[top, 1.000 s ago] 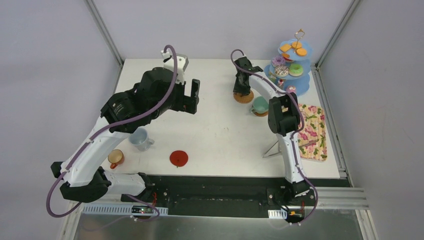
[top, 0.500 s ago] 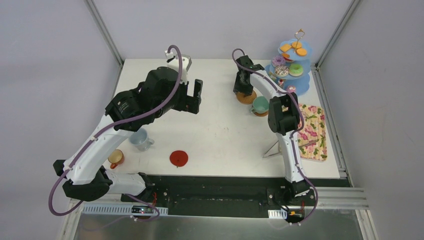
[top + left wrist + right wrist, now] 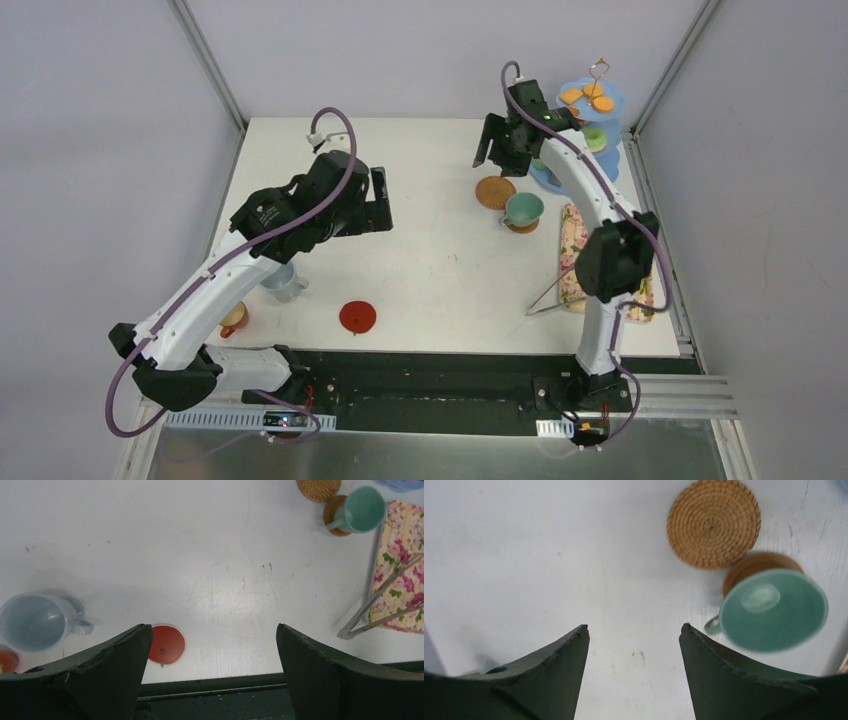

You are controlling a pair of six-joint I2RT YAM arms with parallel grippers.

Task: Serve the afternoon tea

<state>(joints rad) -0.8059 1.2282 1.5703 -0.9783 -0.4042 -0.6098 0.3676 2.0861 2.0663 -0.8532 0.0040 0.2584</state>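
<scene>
Served: mint-green cup [image 3: 522, 208] on brown round coaster [image 3: 754, 562], far right. Woven wicker coaster [image 3: 494, 191] bare; grey-blue mug [image 3: 283, 281], seemingly an orange cup [image 3: 233, 317], wait near left. Left gripper [image 3: 212, 630], right gripper [image 3: 634, 630] released.

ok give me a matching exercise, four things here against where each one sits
1. mint cup
2. grey-blue cup
3. red coaster
4. tongs

a. partly on the floral tray
b. next to the orange cup
c. on a brown coaster
d. bare, by the near edge

Pairs: 1-c, 2-b, 3-d, 4-a
</scene>
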